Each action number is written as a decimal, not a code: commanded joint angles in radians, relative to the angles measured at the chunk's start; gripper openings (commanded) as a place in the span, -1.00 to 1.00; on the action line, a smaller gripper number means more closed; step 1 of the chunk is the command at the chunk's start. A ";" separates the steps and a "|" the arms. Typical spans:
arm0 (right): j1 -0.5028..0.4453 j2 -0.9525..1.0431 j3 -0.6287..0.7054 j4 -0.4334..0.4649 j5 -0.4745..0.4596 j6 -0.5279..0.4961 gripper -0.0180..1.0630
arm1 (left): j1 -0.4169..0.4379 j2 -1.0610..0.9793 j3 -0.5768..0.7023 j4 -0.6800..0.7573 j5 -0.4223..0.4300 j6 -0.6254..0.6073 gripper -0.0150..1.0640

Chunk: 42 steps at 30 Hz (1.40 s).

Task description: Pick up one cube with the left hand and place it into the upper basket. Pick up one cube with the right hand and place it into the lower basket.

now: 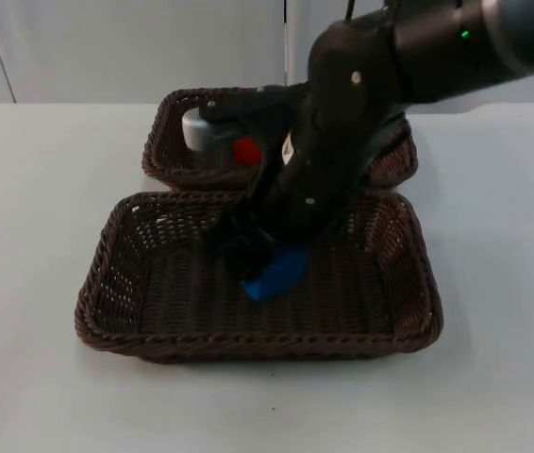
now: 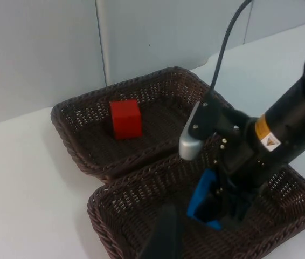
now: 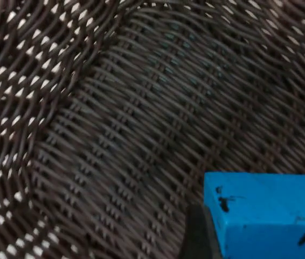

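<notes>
Top view showed the white table [image 1: 41, 189] below a grey wall [image 1: 135, 47]. On it sat the lower basket [image 1: 116, 283], with the upper basket [image 1: 168, 142] just behind holding a red cube [image 1: 245, 150]. The right tool [image 1: 253, 260] reached into the lower basket, closed on a blue cube [image 1: 276, 274] held low. Released tilted, it might tumble against the basket's wall. I couldn't tell the left tool's opening; it waited.

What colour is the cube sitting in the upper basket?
Red cube; it shows best in the left wrist view.
</notes>
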 commanded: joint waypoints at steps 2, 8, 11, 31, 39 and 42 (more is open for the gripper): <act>0.003 0.024 -0.025 0.000 -0.020 -0.007 -0.94 | 0.000 -0.004 0.003 -0.003 -0.003 -0.002 0.44; 0.003 0.051 -0.025 -0.018 -0.021 -0.007 -0.57 | 0.000 -0.004 0.003 -0.003 -0.003 -0.002 0.44; 0.003 0.058 -0.025 -0.018 -0.018 -0.007 -0.30 | 0.000 -0.004 0.003 -0.003 -0.005 -0.002 0.44; 0.003 -0.176 -0.025 -0.018 0.122 -0.007 0.43 | 0.000 -0.004 0.003 -0.003 -0.009 -0.002 0.44; 0.005 -0.341 -0.025 -0.020 0.214 -0.030 0.43 | 0.000 -0.004 0.003 -0.003 -0.009 -0.002 0.44; 0.005 -0.373 -0.025 -0.020 0.214 -0.030 0.43 | 0.000 -0.004 0.003 -0.003 -0.009 -0.002 0.44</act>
